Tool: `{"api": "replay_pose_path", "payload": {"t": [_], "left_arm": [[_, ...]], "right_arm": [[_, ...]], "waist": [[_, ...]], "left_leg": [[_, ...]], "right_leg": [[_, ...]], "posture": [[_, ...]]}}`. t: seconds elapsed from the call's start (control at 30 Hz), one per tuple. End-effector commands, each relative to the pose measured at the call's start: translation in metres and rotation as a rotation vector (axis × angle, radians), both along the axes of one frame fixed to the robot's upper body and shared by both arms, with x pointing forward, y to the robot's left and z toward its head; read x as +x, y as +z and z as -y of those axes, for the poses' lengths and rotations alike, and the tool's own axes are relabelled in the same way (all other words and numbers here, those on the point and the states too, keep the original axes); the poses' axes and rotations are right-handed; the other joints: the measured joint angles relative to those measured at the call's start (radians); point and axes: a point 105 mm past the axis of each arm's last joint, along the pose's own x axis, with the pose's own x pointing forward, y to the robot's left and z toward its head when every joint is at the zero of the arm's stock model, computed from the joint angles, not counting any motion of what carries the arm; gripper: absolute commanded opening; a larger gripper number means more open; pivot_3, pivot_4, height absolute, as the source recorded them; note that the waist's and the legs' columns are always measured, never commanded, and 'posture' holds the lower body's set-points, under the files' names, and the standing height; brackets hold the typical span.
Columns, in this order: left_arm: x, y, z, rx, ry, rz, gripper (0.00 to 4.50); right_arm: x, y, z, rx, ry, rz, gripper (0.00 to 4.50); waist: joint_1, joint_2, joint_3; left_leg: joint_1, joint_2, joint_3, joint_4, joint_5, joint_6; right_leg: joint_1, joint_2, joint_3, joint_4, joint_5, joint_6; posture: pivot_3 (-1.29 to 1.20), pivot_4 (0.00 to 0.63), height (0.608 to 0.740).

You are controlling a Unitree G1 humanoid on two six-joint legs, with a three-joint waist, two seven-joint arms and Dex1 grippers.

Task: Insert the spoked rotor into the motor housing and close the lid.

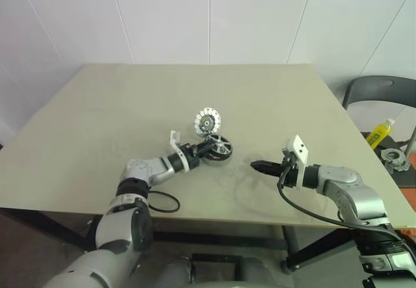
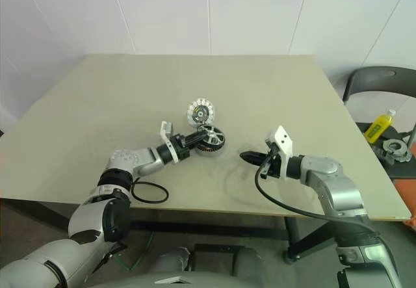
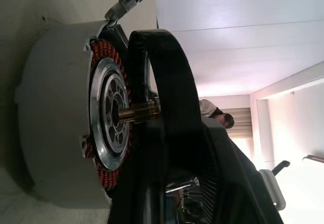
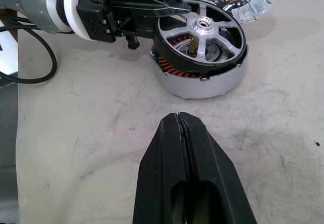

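Resting tilted in the copper-wound motor housing (image 4: 202, 75) — black spoked rotor (image 4: 201, 32), left end effector (image 4: 174, 5) pinching its rim.

White panelled wall (image 1: 208, 15) behind a beige surface (image 1: 130, 106); dark chair (image 1: 380, 93) at right edge.

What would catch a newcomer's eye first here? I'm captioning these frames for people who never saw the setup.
Mid-table, the left gripper reaches the rim of the spoked rotor, which sits tilted in the motor housing, not fully seated, coppery windings showing beneath. Just behind lies the lid, still off. The right gripper hovers shut, to the right, pointing at the housing.
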Motion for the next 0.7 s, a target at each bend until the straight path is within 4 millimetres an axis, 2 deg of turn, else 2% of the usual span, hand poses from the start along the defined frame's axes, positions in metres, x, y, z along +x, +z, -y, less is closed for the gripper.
{"api": "replay_pose_path", "payload": {"t": [0.03, 0.17, 0.3, 0.43, 0.6, 0.7], "left_arm": [[0.011, 0.016, 0.001, 0.020, 0.012, 0.053, 2.05], [0.014, 0.026, 0.005, 0.045, -0.007, 0.076, 3.27], [0.014, 0.046, 0.011, 0.067, -0.062, 0.148, 3.27], [0.011, 0.053, 0.014, 0.151, -0.119, 0.230, 3.27], [0.010, 0.046, 0.005, 0.289, -0.157, 0.299, 3.27], [0.012, 0.041, 0.000, 0.315, -0.155, 0.307, 3.27]], "right_arm": [[0.003, 0.016, 0.001, 0.021, -0.005, 0.058, 0.00], [0.005, 0.016, 0.002, 0.018, -0.006, 0.058, 0.00], [0.007, 0.016, 0.001, 0.016, -0.004, 0.059, 0.00], [0.009, 0.015, 0.000, 0.015, -0.002, 0.059, 0.00], [0.009, 0.014, -0.001, 0.016, -0.002, 0.058, 0.00], [0.010, 0.014, -0.001, 0.017, -0.003, 0.058, 0.00]], "waist": [[0.000, 0.000, 0.000], [0.002, 0.000, 0.000], [-0.002, -0.001, 0.000], [-0.001, -0.001, 0.001], [-0.003, -0.001, 0.001], [-0.002, -0.001, 0.001]], "left_leg": [[0.000, 0.000, 0.000, 0.000, 0.000, 0.000], [0.001, 0.000, 0.000, 0.003, 0.000, 0.000], [-0.002, 0.000, 0.000, 0.007, -0.001, 0.000], [-0.003, 0.000, 0.000, 0.008, -0.001, 0.000], [-0.003, 0.000, 0.000, 0.007, -0.001, 0.000], [-0.003, 0.000, 0.000, 0.007, -0.001, 0.000]], "right_leg": [[0.000, 0.000, 0.000, 0.000, 0.000, 0.000], [0.002, 0.000, 0.000, 0.000, 0.000, 0.000], [0.003, 0.000, -0.001, 0.000, 0.000, 0.000], [0.002, 0.000, -0.001, 0.000, 0.000, 0.001], [0.001, 0.000, 0.000, 0.001, 0.000, 0.001], [0.001, 0.000, 0.000, 0.001, 0.000, 0.001]], "posture": [[0.00, 0.000, 0.740], [0.00, 0.000, 0.740], [0.00, 0.000, 0.740], [0.00, 0.000, 0.740], [0.00, 0.000, 0.740], [0.00, 0.000, 0.740]]}}
